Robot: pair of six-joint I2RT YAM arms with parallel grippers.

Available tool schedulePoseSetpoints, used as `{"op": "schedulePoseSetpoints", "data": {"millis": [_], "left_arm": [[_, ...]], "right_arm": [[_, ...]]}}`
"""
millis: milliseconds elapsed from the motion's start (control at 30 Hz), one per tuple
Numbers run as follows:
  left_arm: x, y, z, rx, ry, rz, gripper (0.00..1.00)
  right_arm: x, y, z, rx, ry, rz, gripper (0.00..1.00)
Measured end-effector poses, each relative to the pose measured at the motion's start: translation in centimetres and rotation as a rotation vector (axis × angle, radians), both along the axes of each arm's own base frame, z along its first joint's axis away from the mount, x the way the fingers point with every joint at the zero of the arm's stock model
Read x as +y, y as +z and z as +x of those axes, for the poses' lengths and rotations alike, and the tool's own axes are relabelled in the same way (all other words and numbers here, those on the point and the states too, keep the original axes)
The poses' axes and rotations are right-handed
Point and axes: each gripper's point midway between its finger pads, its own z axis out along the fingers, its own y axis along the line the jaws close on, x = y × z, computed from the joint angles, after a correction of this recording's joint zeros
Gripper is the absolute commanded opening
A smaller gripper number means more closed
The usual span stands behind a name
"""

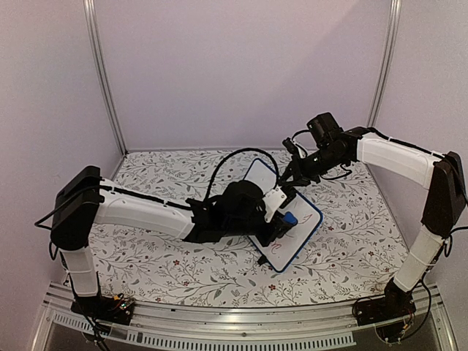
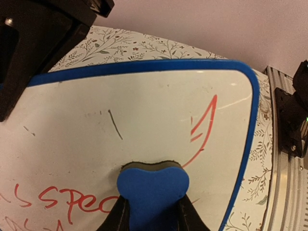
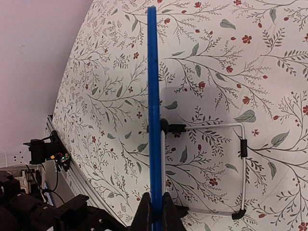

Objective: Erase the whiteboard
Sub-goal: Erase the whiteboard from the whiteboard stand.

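Top external: left tool (image 1: 284, 223) grips blue eraser (image 1: 290, 218) on whiteboard (image 1: 294, 247); right tool (image 1: 282, 178) pinches its edge; floral tablecloth (image 1: 351, 248) beneath.

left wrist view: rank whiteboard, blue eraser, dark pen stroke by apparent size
1. white board with dark blue frame
2. blue foam eraser block, nearest the camera
3. short dark pen stroke

From my remote station, I saw the left arm (image 1: 139, 212) and right arm (image 1: 398, 157) clad in smooth white shells between bulky black joints. A thin black cable (image 1: 241, 151) ran from the left wrist. The right gripper (image 3: 155, 214) had slim black fingers (image 3: 143, 215). The black left base (image 1: 102, 303) carried fine loose wiring.
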Motion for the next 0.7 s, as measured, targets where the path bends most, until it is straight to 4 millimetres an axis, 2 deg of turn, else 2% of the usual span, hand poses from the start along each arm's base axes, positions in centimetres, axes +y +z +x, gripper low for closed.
{"op": "schedulePoseSetpoints", "data": {"millis": [167,367,700], "left_arm": [[0.1,-0.1,0.0,0.002,0.000,0.000,0.00],[1.1,-1.2,0.0,0.017,0.012,0.020,0.00],[0.9,-1.0,-0.1,0.015,0.002,0.028,0.00]], "right_arm": [[0.0,0.0,0.0,0.000,0.000,0.000,0.00],[0.0,0.0,0.0,0.001,0.000,0.001,0.00],[0.0,0.0,0.0,0.001,0.000,0.001,0.00]]}}
